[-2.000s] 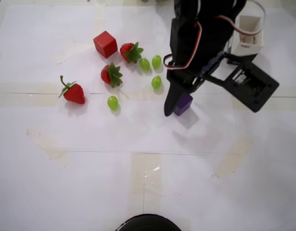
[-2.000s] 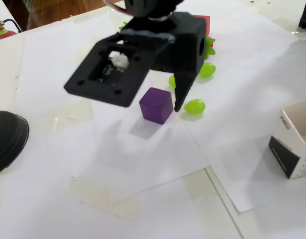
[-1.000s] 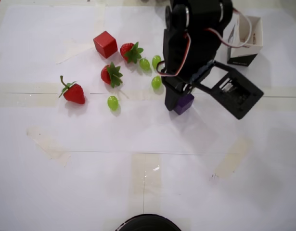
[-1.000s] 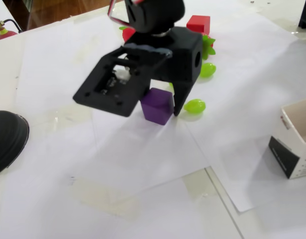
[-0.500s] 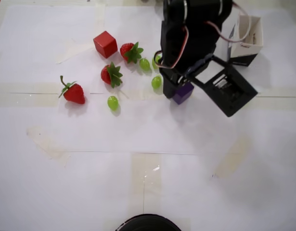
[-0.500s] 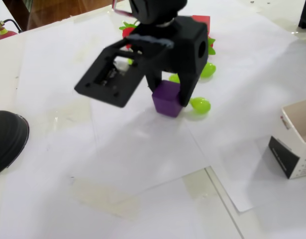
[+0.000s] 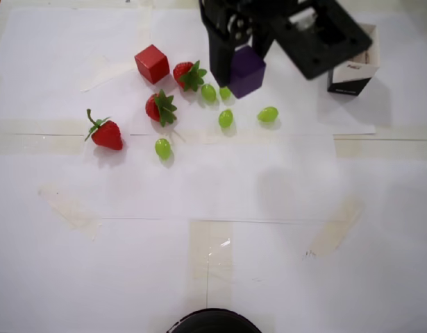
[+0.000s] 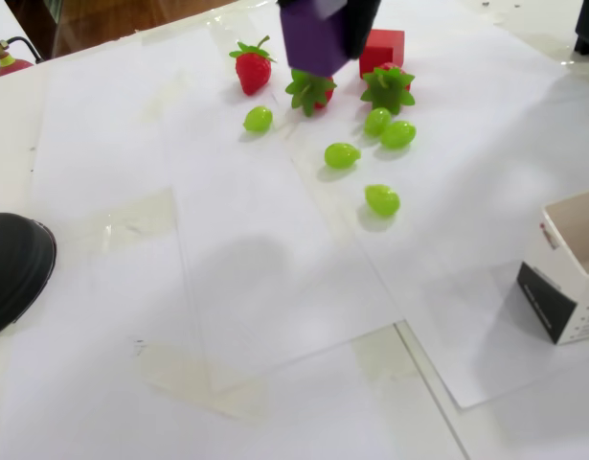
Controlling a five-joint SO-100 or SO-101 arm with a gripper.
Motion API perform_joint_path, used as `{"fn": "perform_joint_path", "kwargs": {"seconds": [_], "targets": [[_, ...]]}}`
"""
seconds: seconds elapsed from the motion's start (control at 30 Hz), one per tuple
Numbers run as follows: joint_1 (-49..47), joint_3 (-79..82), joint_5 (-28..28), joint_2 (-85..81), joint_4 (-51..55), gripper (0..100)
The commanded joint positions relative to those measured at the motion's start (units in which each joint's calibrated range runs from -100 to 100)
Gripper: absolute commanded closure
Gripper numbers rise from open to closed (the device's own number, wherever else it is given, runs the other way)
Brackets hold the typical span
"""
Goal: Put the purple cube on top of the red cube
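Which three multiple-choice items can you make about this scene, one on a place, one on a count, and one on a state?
1. Where is the purple cube?
A. Lying on the paper beside the box
B. Held in the air in the claw
C. Resting on top of the red cube

2. How many strawberries lie on the table?
A. One
B. Three
C. Five

3. What is the state of the red cube?
A. Alone on the paper, with nothing on top
B. Inside the box
C. Held by the claw

Answers:
1. B, since the purple cube hangs in the claw, above the fruit, in the fixed view.
2. B, since the overhead view shows a strawberry at the left, a second strawberry and a third strawberry.
3. A, since the red cube sits on the paper with its top bare.
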Motion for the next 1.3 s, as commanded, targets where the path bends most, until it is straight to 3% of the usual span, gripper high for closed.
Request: {"fn": "perform_joint_path", "kwargs": {"seconds": [0.0, 0.5, 1.27], "targets": [[4.4, 2.0, -0.4, -11.7, 2.3, 92], [18.9, 38.1, 3.3, -29.7, -14.1, 92], [25.2, 58.2, 6.0, -29.2, -27.2, 92]]}}
